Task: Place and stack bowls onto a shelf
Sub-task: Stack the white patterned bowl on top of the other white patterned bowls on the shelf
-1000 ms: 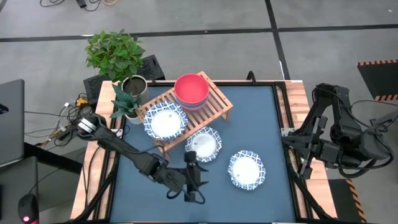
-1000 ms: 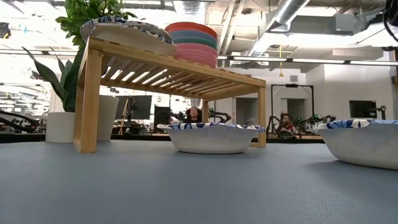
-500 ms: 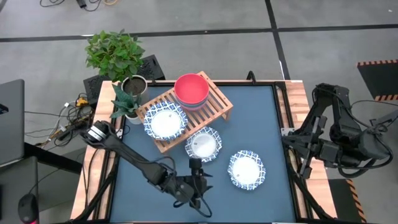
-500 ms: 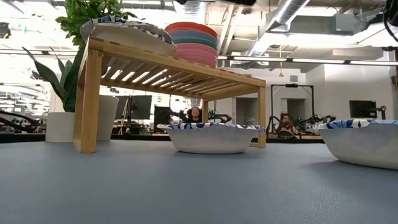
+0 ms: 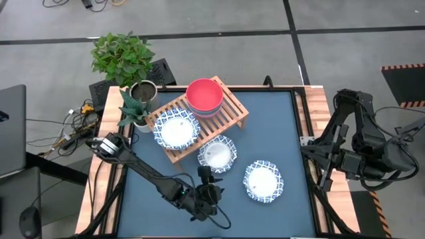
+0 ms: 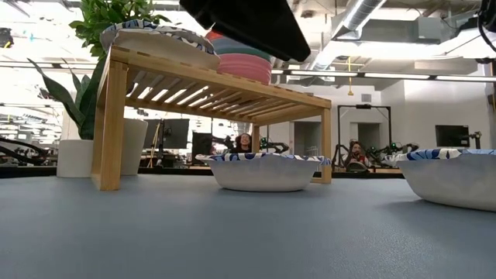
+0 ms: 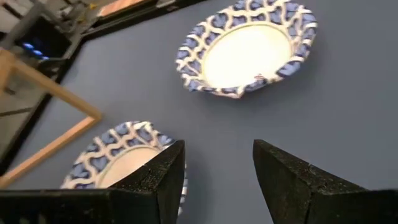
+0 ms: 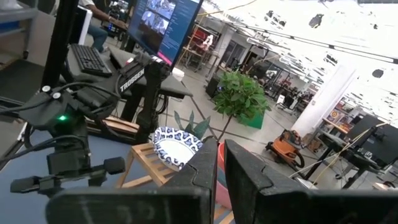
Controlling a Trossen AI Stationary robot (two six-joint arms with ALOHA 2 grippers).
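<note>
On the wooden shelf (image 5: 222, 119) stands a stack of bowls with a red one on top (image 5: 204, 96), and beside it a white dish with a blue rim (image 5: 176, 129). Two more such dishes rest on the blue table: one by the shelf (image 5: 217, 154) (image 7: 121, 158) and one farther right (image 5: 263, 180) (image 7: 249, 46). My left gripper (image 5: 207, 179) (image 7: 217, 163) hovers open above the table near the first of these two, holding nothing. My right gripper (image 5: 325, 156) (image 8: 221, 163) waits shut beyond the table's right edge, high up.
A leafy plant (image 5: 123, 56) and a small potted plant (image 5: 136, 106) stand at the far left corner by the shelf. Bare tabletop (image 5: 279, 119) lies right of the shelf and along the near edge. A dark part of my left arm (image 6: 248, 23) shows at the low view's top.
My left gripper has sunk toward the table and gone a little toward the near edge, rolling as it went; its arm has come into the top of the low view. Its fingers stay open. The dishes and bowls have kept still.
</note>
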